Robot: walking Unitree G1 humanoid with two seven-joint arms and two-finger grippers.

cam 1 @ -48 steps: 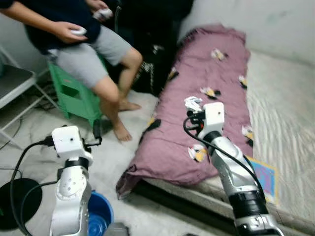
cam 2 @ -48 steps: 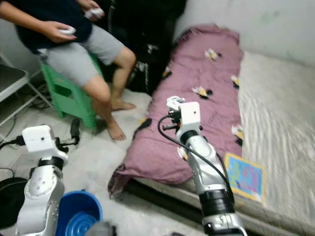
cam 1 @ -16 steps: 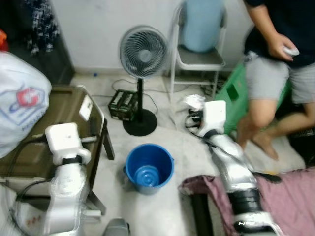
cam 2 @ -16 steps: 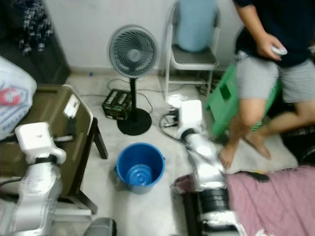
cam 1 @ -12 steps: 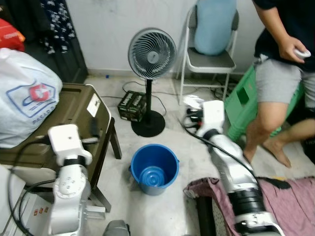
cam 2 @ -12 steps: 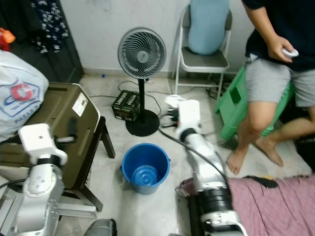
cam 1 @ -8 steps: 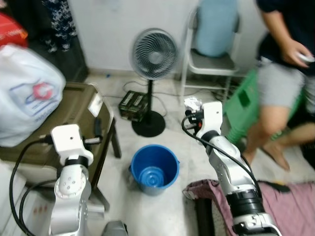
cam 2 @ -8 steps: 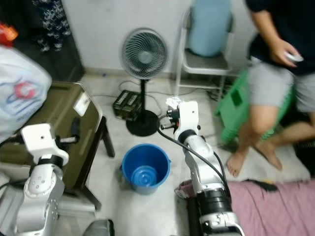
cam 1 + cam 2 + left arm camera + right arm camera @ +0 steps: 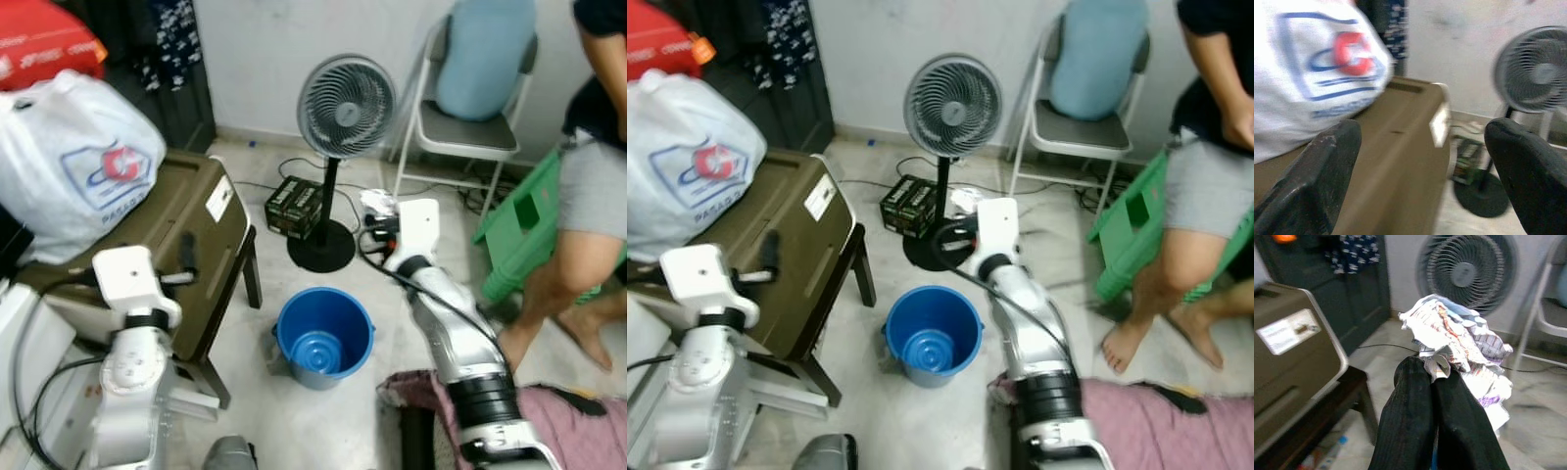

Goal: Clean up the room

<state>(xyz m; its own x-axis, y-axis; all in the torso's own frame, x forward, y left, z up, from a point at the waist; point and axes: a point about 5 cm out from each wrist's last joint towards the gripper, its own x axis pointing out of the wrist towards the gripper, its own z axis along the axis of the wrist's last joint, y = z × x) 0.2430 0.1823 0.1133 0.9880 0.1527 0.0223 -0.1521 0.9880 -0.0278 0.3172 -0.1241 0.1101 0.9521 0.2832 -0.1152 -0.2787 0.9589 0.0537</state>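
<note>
My right gripper (image 9: 1432, 369) is shut on a crumpled wad of printed paper (image 9: 1459, 335). In the left eye view this paper wad (image 9: 375, 202) hangs in the air near the fan's base, beyond and to the right of a blue bucket (image 9: 290, 331) that stands on the floor between my arms. My left gripper (image 9: 1422, 134) is open, its fingers (image 9: 1334, 147) spread wide with nothing between them. It is held over the edge of an olive case (image 9: 191, 230) at the left.
A standing fan (image 9: 345, 93) and a black box (image 9: 294, 204) are behind the bucket. Farther right are a folding chair (image 9: 468, 137), a green stool (image 9: 524, 230) and a seated person (image 9: 593, 191). A white plastic bag (image 9: 73, 157) lies on the case. A purple blanket (image 9: 578, 436) is at bottom right.
The whole picture has shifted, so the camera has turned from the bed to the bucket and fan. My right gripper stays shut on the paper wad. The left one stays open.
</note>
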